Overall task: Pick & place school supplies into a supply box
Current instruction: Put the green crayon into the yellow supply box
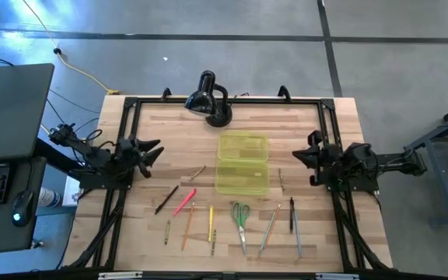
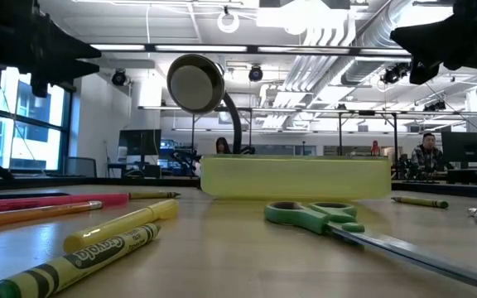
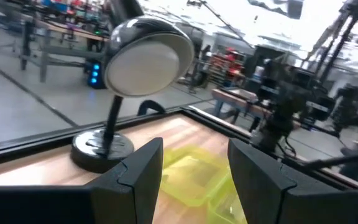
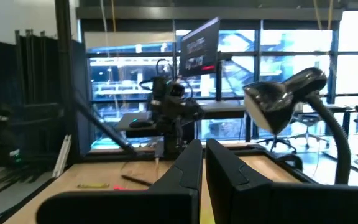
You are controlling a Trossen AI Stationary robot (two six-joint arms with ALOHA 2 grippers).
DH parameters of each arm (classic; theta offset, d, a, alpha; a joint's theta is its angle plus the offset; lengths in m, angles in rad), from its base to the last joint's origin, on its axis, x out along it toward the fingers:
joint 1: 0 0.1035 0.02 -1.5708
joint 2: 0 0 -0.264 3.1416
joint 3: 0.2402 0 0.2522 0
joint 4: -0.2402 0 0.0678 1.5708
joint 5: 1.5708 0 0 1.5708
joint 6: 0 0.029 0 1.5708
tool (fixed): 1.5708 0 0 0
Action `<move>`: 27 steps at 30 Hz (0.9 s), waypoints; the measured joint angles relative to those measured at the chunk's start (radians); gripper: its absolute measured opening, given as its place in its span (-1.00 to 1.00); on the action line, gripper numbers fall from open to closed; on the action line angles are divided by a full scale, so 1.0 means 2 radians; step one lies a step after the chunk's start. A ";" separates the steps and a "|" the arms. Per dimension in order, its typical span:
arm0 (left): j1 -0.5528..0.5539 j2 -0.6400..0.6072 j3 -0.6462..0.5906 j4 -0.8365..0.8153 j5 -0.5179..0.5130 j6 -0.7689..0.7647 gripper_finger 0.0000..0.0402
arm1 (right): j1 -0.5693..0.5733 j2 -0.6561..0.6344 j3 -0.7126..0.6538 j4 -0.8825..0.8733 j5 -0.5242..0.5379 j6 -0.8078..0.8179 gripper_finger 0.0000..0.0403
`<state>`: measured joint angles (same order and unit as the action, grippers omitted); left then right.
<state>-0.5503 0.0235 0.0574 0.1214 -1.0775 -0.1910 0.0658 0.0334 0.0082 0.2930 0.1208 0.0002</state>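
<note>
The supply box (image 1: 243,164) lies open at mid-table, lid and tray side by side, its long axis running left to right. The pencils and pens (image 1: 187,211) and the scissors (image 1: 241,218) lie in a row on its near side, mostly pointing front to back. The left gripper (image 1: 152,151) hovers above the table's left side, fingers partly open, empty; the pink-red pencil (image 1: 184,202) lies nearest to it. The right gripper (image 1: 300,157) hovers opposite, fingers pressed together, holding nothing.
</note>
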 joint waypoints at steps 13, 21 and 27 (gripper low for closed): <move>0.000 0.000 0.000 -0.011 0.089 -0.064 0.08 | 0.000 0.000 0.000 0.039 -0.011 0.039 -1.00; 0.000 0.040 0.000 -0.009 0.048 -0.078 0.08 | 0.000 0.000 0.000 0.041 0.032 0.039 -1.00; 0.000 0.110 0.018 0.002 0.022 -0.079 0.08 | 0.000 0.000 0.000 0.041 0.072 0.039 -1.00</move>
<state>-0.5499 0.2428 0.0932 0.1251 -1.0340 -0.3481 0.0662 0.0330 0.0084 0.3759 0.2650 0.0784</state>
